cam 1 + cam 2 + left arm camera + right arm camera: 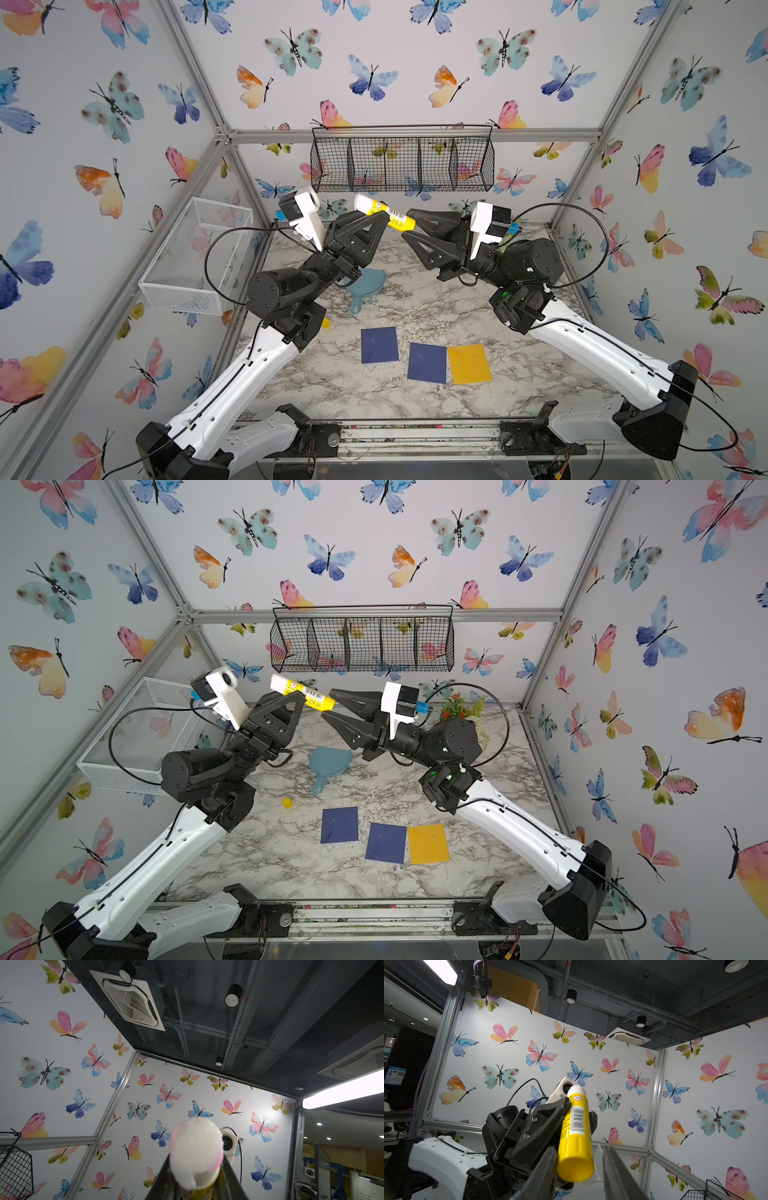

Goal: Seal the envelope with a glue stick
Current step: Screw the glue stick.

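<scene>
Midair, left jaws clamp the glue stick (576, 1147); right wrist view reveals right jaws parted.

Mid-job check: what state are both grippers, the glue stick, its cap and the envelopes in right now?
left gripper: jaws shut on the glue stick, midair
right gripper: jaws open around the stick's yellow base
glue stick: uncapped, white tip exposed
yellow cap: off, lying on the table
envelopes: three, flat on the table, untouched
</scene>
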`<state>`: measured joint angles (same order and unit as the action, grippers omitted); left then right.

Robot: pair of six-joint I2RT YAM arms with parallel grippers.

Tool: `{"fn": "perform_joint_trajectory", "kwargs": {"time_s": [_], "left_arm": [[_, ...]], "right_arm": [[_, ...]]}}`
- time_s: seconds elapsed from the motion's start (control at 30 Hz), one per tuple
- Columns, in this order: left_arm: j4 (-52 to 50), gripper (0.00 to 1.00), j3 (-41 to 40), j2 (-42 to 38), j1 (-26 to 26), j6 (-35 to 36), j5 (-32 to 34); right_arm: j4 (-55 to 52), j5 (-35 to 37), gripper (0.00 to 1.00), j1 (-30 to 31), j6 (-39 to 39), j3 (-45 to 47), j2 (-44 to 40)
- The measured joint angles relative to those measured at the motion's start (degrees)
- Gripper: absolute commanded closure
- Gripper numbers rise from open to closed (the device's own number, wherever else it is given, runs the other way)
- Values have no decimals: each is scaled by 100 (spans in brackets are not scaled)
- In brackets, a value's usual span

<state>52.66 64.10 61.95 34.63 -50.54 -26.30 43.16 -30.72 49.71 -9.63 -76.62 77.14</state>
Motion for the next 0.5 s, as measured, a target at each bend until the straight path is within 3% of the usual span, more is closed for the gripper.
{"fn": "perform_joint_trajectory", "kwargs": {"time_s": [0.3,0.5], "left_arm": [[-39,100,37,22,0,-7,59],[-348,100,105,15,0,-13,216]], "right_arm": [[-4,26,92,2,267,0,0],[-509,234,97,4,2046,-181,-13]]}}
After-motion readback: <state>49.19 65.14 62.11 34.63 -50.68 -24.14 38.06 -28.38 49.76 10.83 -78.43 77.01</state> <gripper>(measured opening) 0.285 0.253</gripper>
